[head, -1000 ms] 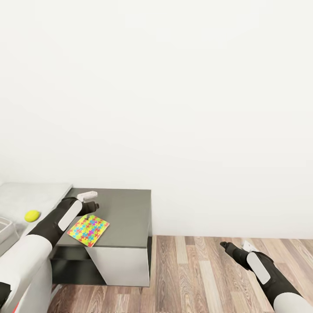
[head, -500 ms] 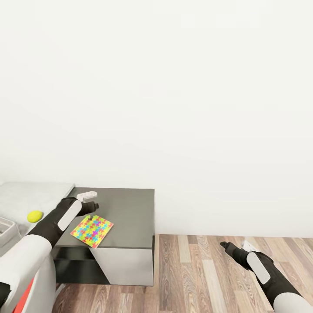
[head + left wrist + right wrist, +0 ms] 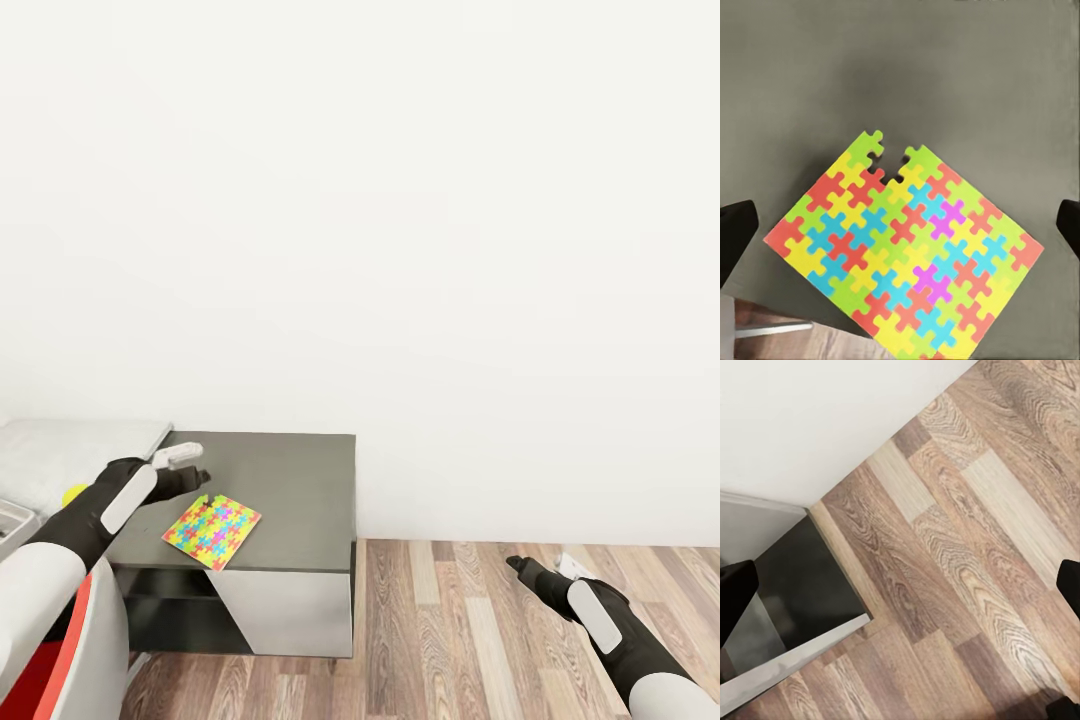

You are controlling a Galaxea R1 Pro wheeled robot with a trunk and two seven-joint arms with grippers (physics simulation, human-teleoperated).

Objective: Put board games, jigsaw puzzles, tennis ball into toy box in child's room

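While the left gripper (image 3: 190, 465) hangs over the low dark grey side unit (image 3: 290, 480), its 2 black fingertips (image 3: 735, 236) stand wide apart at the edges of the left wrist view, with nothing between them but what lies below. Under it rests 1 thin squarish jigsaw puzzle (image 3: 211, 530) of interlocking yellow, pink, green, blue and orange pieces — flat on the unit's top, turned cornerwise, 1 corner at the front edge. A notch shows in its outline (image 3: 889, 161) where a piece is missing. Part of the small yellow-green tennis ball (image 3: 71, 493) peeks from behind the left forearm, on the white table top (image 3: 60, 450). The right gripper (image 3: 540, 567) is held low over the brown wood-plank floor (image 3: 460, 640) — its fingertips likewise spread and empty.
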